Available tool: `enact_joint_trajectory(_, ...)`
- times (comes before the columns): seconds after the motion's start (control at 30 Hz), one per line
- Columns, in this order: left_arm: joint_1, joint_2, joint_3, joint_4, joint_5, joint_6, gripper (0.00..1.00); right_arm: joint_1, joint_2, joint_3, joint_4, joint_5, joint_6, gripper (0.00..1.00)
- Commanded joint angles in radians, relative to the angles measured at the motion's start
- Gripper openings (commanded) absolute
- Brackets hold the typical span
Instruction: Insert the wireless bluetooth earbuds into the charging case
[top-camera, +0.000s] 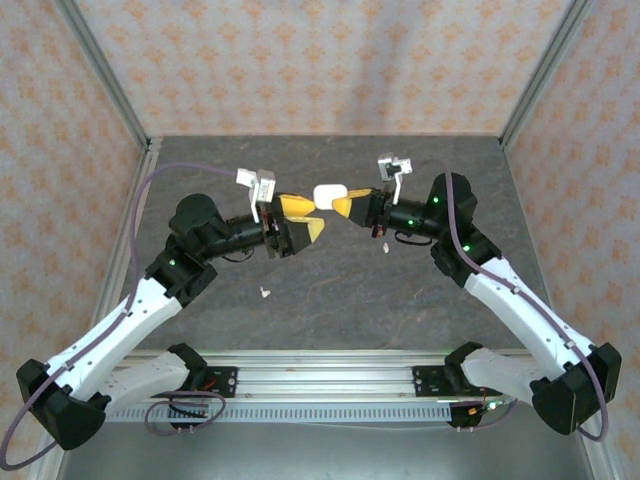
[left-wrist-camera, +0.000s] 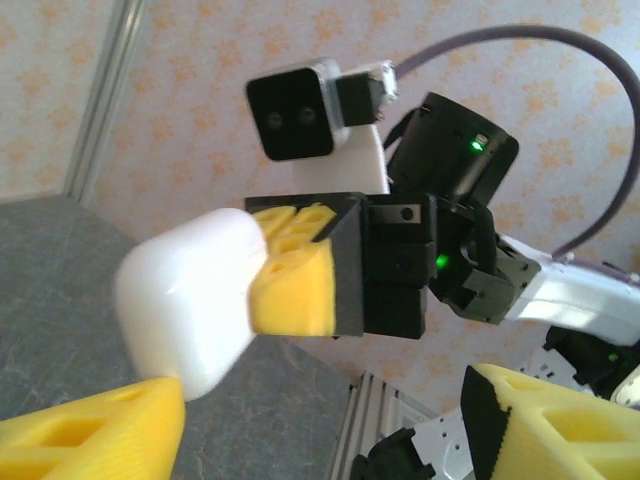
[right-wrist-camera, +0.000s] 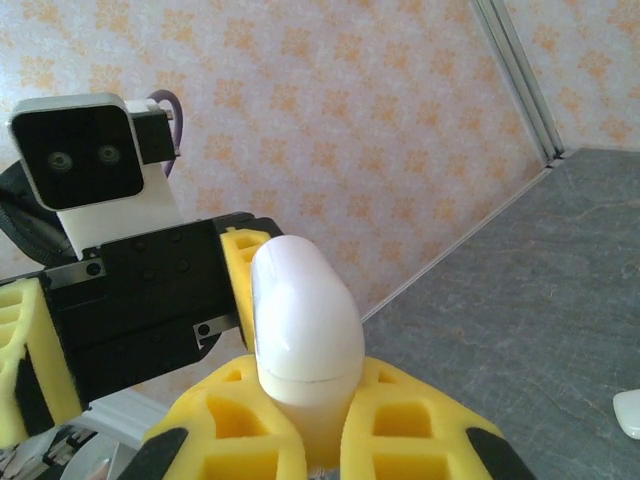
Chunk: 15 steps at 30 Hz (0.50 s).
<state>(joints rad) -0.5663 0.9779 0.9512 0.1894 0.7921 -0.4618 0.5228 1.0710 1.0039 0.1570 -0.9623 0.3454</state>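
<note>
Two earbuds (top-camera: 264, 292): white specks on the table (top-camera: 320, 320), well below the case; too small to tell how they lie.
Case (top-camera: 330, 192): up in the air, clamped by the right gripper (top-camera: 347, 206).
Left gripper (top-camera: 303, 218): wide open, empty, just beside the case.
Nearer arm: right, I'd judge, holding the case.

Bright even lighting, soft shadows, blurred close-up wrist views, faint glare
</note>
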Motion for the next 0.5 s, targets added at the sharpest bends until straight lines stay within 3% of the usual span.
enact_joint_trajectory(0.0,0.018,-0.027,-0.018,-0.016,-0.056,-0.001,0.76,0.002,-0.042,0.004,0.050,-0.016,-0.016,0.01)
enact_joint_trajectory(0.3,0.019,0.033,0.001,0.088,-0.005,-0.067,0.73,0.003,-0.027,-0.004,0.127,-0.047,0.056,0.02)
enact_joint_trajectory(0.47,0.019,0.075,0.030,0.117,0.023,-0.066,0.63,0.004,-0.018,-0.008,0.146,-0.051,0.071,0.02)
